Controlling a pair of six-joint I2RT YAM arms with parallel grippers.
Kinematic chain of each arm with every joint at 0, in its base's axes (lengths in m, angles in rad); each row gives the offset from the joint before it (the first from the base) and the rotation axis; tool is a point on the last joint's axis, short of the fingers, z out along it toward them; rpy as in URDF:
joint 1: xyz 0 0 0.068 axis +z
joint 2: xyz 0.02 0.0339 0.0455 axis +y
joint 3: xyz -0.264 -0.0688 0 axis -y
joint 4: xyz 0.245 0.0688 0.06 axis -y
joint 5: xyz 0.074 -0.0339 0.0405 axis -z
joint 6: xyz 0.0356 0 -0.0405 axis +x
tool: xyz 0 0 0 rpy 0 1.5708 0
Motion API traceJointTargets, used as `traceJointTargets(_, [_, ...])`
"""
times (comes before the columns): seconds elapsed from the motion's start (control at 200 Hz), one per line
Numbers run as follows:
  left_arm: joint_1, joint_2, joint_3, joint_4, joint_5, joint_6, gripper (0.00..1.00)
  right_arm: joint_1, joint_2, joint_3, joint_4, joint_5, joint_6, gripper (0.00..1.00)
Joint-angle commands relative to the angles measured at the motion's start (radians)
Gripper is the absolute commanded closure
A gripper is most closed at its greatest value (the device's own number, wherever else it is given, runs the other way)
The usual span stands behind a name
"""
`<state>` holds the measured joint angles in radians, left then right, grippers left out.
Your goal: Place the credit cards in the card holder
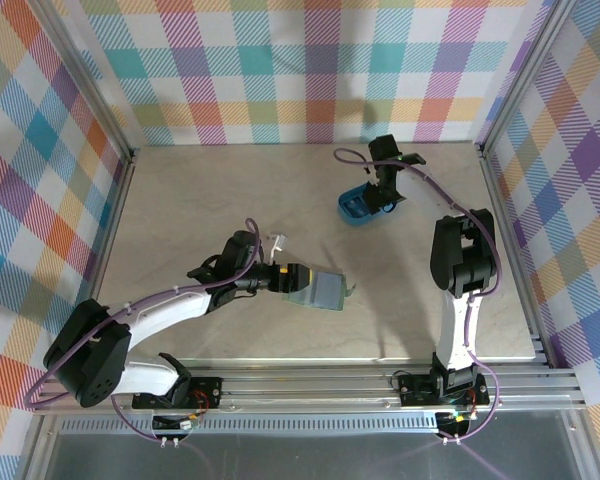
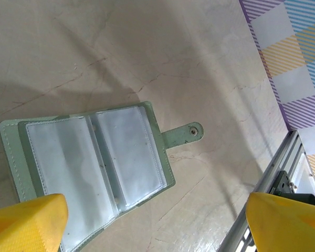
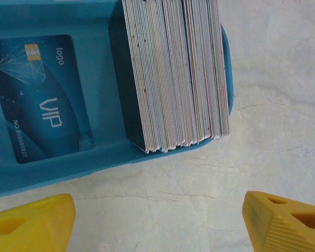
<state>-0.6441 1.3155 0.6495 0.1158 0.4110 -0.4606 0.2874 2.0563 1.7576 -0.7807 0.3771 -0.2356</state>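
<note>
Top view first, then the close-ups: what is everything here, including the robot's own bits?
table: one, pale marbled beige, floor of the booth
walls: three, pastel plaid, around the table
card holder: one, sage green, lying open mid-table, clear pockets up
tray: one, bright blue, far right of the table
card stack: one, too many to count, mostly pale edges, standing in the tray
VIP card: one, dark blue, flat in the tray beside the stack
arms: two, black and white, near edge
left end effector: yellow fingers, open, by the card holder
right end effector: yellow fingers, open, by the tray
</note>
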Motion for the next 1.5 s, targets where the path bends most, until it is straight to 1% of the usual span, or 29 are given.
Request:
traceJointTargets(0.0, [0.013, 0.000, -0.023, 0.040, 0.022, -0.016, 0.12, -0.004, 0.036, 0.059, 0.002, 0.010, -0.038, 0.17])
traceJointTargets(0.075, [0.014, -0.006, -0.037, 0.067, 0.034, -0.023, 0.12, -0.005, 0.052, 0.069, 0.014, 0.042, -0.046, 0.17])
traceJointTargets(0.2, [0.014, -0.015, -0.063, 0.128, 0.047, -0.054, 0.12, -0.004, 0.067, 0.081, 0.036, 0.042, -0.067, 0.16])
traceJointTargets(0.325, [0.014, -0.015, -0.072, 0.143, 0.063, -0.055, 0.12, -0.004, 0.107, 0.136, 0.020, 0.042, -0.081, 0.16])
traceJointTargets(0.475, [0.014, -0.019, -0.089, 0.154, 0.052, -0.049, 0.12, -0.001, 0.154, 0.197, 0.011, 0.058, -0.102, 0.15])
traceJointTargets(0.6, [0.014, -0.024, -0.091, 0.153, 0.037, -0.048, 0.12, 0.007, 0.183, 0.208, 0.042, 0.106, -0.142, 0.12])
traceJointTargets(0.71, [0.013, -0.019, -0.091, 0.152, 0.035, -0.050, 0.12, 0.011, 0.220, 0.243, 0.034, 0.134, -0.159, 0.11])
traceJointTargets(0.955, [0.014, -0.037, -0.105, 0.148, 0.035, -0.058, 0.13, 0.016, 0.276, 0.311, 0.028, 0.146, -0.172, 0.08])
traceJointTargets(1.23, [0.014, -0.038, -0.102, 0.138, 0.034, -0.056, 0.13, 0.032, 0.324, 0.348, 0.044, 0.198, -0.182, 0.06])
traceJointTargets(1.4, [0.014, -0.059, -0.097, 0.116, 0.025, -0.050, 0.13, 0.033, 0.342, 0.365, 0.047, 0.218, -0.189, 0.06])
traceJointTargets(1.495, [0.014, -0.063, -0.094, 0.095, 0.012, -0.049, 0.13, 0.036, 0.347, 0.366, 0.051, 0.234, -0.194, 0.10])
